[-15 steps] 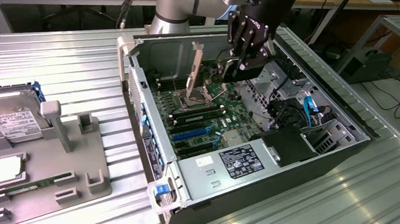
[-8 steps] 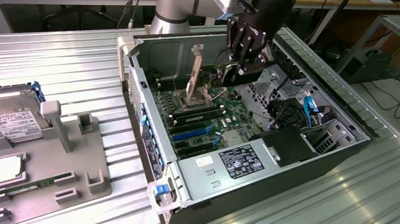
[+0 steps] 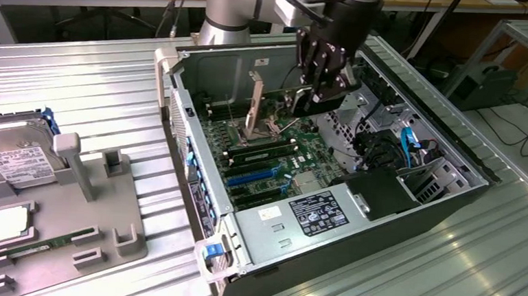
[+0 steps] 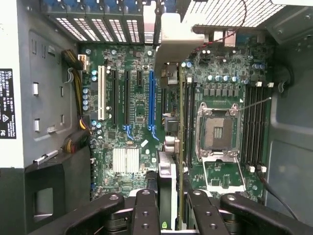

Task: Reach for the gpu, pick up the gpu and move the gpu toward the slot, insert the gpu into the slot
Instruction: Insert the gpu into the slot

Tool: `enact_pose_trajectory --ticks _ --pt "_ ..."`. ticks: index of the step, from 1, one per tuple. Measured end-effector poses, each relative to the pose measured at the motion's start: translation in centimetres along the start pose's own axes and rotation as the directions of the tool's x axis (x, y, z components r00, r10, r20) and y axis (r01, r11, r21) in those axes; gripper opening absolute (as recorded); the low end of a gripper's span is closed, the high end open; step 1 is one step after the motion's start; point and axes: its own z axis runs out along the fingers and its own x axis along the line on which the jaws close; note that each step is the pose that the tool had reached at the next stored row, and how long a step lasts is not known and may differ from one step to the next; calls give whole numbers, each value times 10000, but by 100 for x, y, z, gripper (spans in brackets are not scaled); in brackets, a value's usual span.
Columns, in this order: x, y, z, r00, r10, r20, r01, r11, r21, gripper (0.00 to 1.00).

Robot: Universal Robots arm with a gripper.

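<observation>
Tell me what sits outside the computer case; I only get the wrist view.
Observer: A grey fixture rests on the ribbed table, on the exterior view's left of the case.
Operator: Anything on it?
Observer: A silver hard drive and a slim green memory stick.
Operator: Where's the arm's base?
Observer: The arm's base stands behind the case, beyond where the gripper holds the gpu.
</observation>
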Motion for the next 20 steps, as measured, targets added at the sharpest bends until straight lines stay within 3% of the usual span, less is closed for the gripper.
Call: enact_pose_trajectory --ticks 3,9,17,20 --pt "0 37 30 10000 -2 -3 2 9999 104 28" --pt "3 81 168 10000 -3 -4 3 9999 135 28" --pt "3 196 288 10000 -7 -7 7 9997 234 28" --pt "4 203 318 10000 -8 -8 8 9996 277 28"
